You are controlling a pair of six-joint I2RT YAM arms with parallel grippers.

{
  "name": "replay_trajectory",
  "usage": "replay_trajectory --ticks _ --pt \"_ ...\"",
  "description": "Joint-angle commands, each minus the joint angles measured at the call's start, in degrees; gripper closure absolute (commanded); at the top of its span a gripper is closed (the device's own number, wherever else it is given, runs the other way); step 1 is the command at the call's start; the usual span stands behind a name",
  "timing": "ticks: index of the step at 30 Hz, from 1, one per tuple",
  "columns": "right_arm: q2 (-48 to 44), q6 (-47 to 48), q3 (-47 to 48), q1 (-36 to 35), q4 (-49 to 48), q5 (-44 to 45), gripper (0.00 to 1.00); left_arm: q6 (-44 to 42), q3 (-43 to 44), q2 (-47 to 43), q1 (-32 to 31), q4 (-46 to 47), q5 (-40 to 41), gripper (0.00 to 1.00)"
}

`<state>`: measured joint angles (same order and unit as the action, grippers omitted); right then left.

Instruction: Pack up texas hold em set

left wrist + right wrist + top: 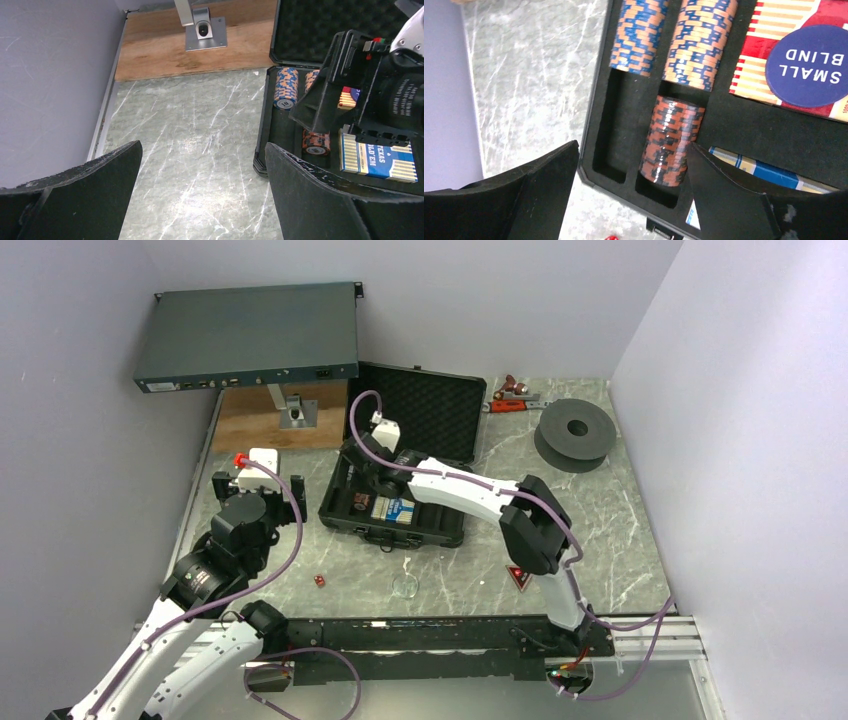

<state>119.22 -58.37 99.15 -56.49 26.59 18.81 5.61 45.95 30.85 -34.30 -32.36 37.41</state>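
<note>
The black case (345, 512) lies open mid-table, its foam lid (425, 410) up at the back. My right gripper (365, 468) hovers over the case's left end, open. In the right wrist view a red-black chip stack (671, 142) lies in its slot beside the right finger (724, 195), and the left finger stands far off over the table. Two blue-orange chip stacks (639, 32), a red deck (769, 30) under a blue "small blind" disc and a blue deck (764, 172) sit in the foam. My left gripper (204, 145) is open over bare marble, left of the case (262, 150).
A red die (320, 581), a clear round disc (406, 586) and the triangular black-red marker (519, 577) lie on the marble in front of the case. A black spool (573, 433), a grey-blue rack unit (248, 337) and a wooden board (280, 418) stand at the back.
</note>
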Motion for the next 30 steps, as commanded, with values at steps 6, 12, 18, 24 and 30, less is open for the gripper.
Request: replay_trajectory --ticks 6,12,18,24,30 --pt "-8.7 14.4 -8.5 0.1 -14.8 -13.5 0.36 -0.1 0.2 -0.1 0.4 1.7 1.1 0.00" --pt "-5.5 18.3 -8.4 0.1 -15.8 -26.8 0.75 0.0 0.3 0.0 0.4 1.6 1.2 0.00" --pt "-4.6 20.1 -10.9 0.1 -15.5 -29.3 0.95 0.0 0.2 -0.3 0.5 1.6 1.2 0.00" --pt "-6.0 23.5 -13.5 0.1 -14.2 -23.2 1.00 0.0 0.2 0.0 0.4 1.6 1.1 0.00" --pt "-3.9 27.9 -11.0 0.1 -10.7 -17.7 1.00 0.1 0.3 0.0 0.5 1.4 1.1 0.00"
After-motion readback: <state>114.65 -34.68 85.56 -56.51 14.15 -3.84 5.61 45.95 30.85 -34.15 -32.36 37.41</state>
